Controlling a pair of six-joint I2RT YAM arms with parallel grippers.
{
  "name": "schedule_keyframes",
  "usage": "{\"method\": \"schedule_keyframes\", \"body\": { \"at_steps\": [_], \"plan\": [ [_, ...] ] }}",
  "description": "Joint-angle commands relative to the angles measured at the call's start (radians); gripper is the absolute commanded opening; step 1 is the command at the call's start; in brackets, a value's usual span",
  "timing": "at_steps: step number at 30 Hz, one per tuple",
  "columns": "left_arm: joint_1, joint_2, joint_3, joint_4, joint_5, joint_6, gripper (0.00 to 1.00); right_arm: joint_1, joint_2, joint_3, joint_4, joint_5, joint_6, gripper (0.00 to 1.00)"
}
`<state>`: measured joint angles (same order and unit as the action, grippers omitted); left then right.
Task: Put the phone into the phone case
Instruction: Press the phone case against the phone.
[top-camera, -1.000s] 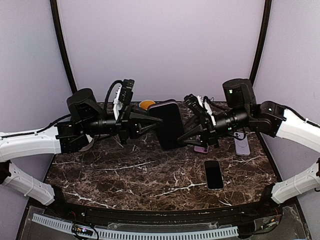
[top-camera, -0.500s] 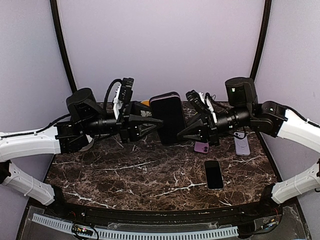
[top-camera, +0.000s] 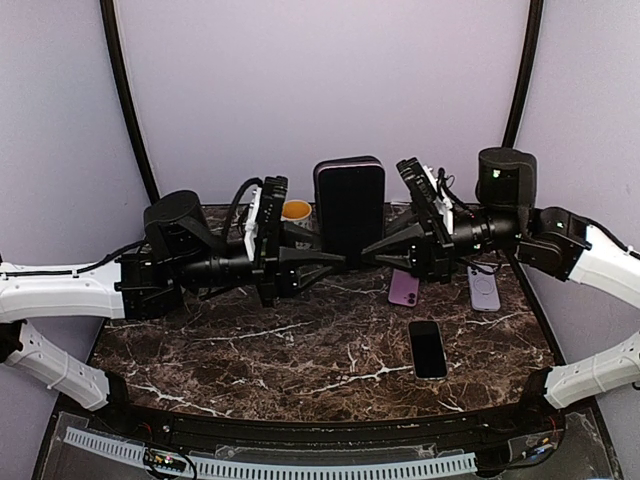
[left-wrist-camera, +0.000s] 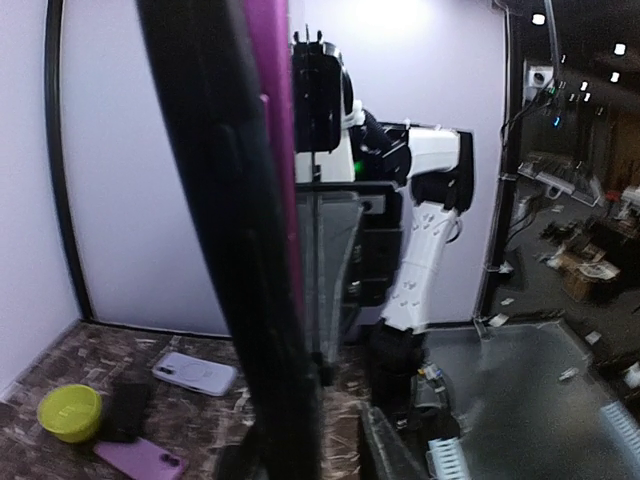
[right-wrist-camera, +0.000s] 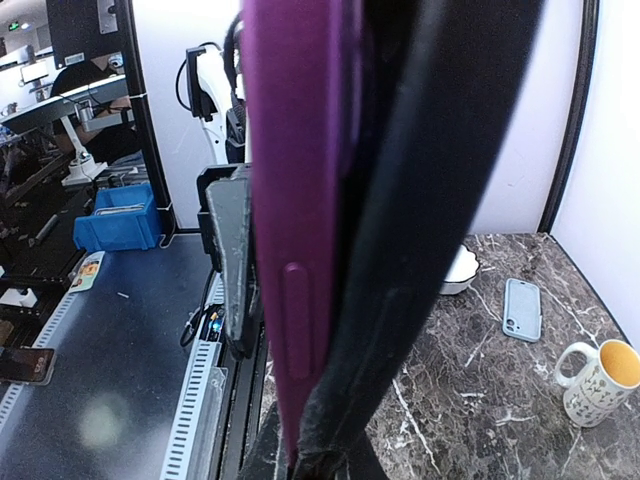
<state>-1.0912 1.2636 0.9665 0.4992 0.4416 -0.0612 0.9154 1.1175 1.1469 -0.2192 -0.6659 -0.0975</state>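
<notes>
A black phone (top-camera: 349, 205) with a dark purple case behind it stands upright in the air above the middle of the table, screen toward the camera. My right gripper (top-camera: 372, 249) is shut on its lower edge; my left gripper is still partly open and closing. In the left wrist view the phone (left-wrist-camera: 215, 220) and the purple case's edge (left-wrist-camera: 277, 150) show edge-on. The right wrist view shows the purple case (right-wrist-camera: 300, 200) against the black phone (right-wrist-camera: 440, 170). How far the phone sits in the case is hidden.
On the marble table (top-camera: 250, 350) lie a spare black phone (top-camera: 427, 349), a purple case (top-camera: 403, 288) and a lavender case (top-camera: 483, 288). A yellow cup (top-camera: 296, 210) stands at the back. The right wrist view shows a light blue case (right-wrist-camera: 521, 308), a mug (right-wrist-camera: 598, 380) and a white bowl (right-wrist-camera: 460, 270).
My right gripper has raised the phone and case together and turned it from a tilt to upright. Both arms have stretched more level beneath it.
</notes>
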Motion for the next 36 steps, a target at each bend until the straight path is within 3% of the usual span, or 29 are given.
{"method": "schedule_keyframes", "body": {
  "at_steps": [1,4,6,10,11,14,16,19,29,32,36],
  "plan": [
    [-0.019,0.018,0.015,0.017,-0.024,0.030,0.21,-0.005,-0.029,-0.004,0.120,-0.023,0.024,0.00],
    [-0.023,0.024,0.019,0.020,-0.030,0.032,0.05,-0.004,-0.038,-0.019,0.127,-0.016,0.024,0.00],
    [-0.025,0.027,0.021,0.022,-0.034,0.031,0.00,-0.004,-0.041,-0.019,0.127,-0.015,0.025,0.00],
    [-0.028,0.029,0.020,0.024,-0.029,0.034,0.00,-0.004,-0.045,-0.019,0.116,-0.013,0.021,0.00],
    [-0.028,0.029,0.020,0.024,-0.029,0.035,0.00,-0.004,-0.045,-0.016,0.107,-0.008,0.017,0.03],
    [-0.029,0.024,0.015,0.023,-0.029,0.034,0.00,-0.004,-0.049,-0.001,0.068,0.018,0.001,0.40],
    [-0.029,0.018,0.009,0.021,-0.027,0.036,0.00,-0.004,-0.054,0.012,0.044,0.029,-0.011,0.48],
    [-0.030,0.010,0.001,0.015,-0.030,0.051,0.00,-0.005,-0.066,0.030,0.027,0.037,-0.025,0.50],
    [-0.033,0.015,-0.004,-0.008,-0.032,0.054,0.00,-0.006,-0.063,0.068,0.069,0.004,0.014,0.44],
    [-0.036,0.018,-0.003,-0.011,-0.027,0.067,0.00,-0.005,-0.046,0.077,0.082,-0.008,0.032,0.34],
    [-0.038,0.020,-0.005,-0.022,-0.038,0.088,0.00,-0.005,-0.031,0.081,0.084,-0.018,0.034,0.11]
  ]
}}
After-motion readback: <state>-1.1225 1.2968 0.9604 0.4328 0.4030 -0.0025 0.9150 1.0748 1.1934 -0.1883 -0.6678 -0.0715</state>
